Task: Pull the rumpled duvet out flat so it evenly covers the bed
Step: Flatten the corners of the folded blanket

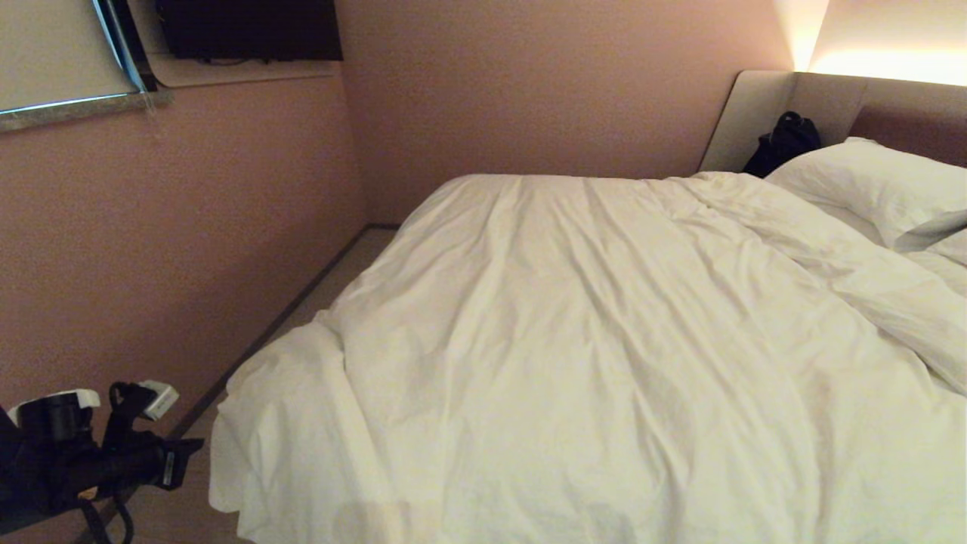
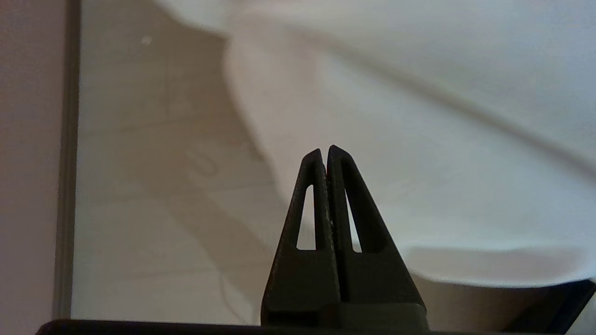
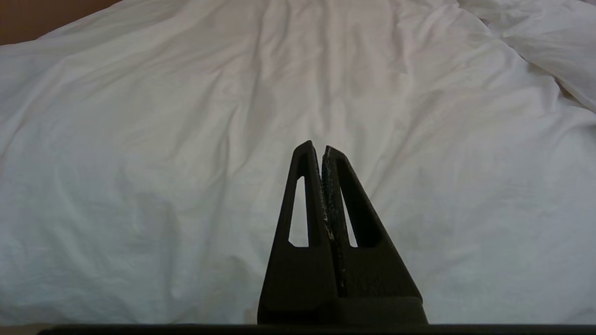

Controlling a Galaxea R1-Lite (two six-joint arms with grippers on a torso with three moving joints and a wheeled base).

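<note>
A creased white duvet (image 1: 604,363) lies spread over the bed (image 1: 763,113), its corner hanging toward the floor (image 1: 332,279). Beside that corner, the left gripper (image 2: 325,153) is clenched and empty. The right gripper (image 3: 316,149), also clenched and empty, points across the duvet.

Dim, warm room light. A bright glowing strip of light (image 1: 884,64) above the padded beige headboard (image 1: 763,113) flares into glare. Soft creases shadow the puffy white duvet (image 1: 604,340). The left wrist view is blurred.
</note>
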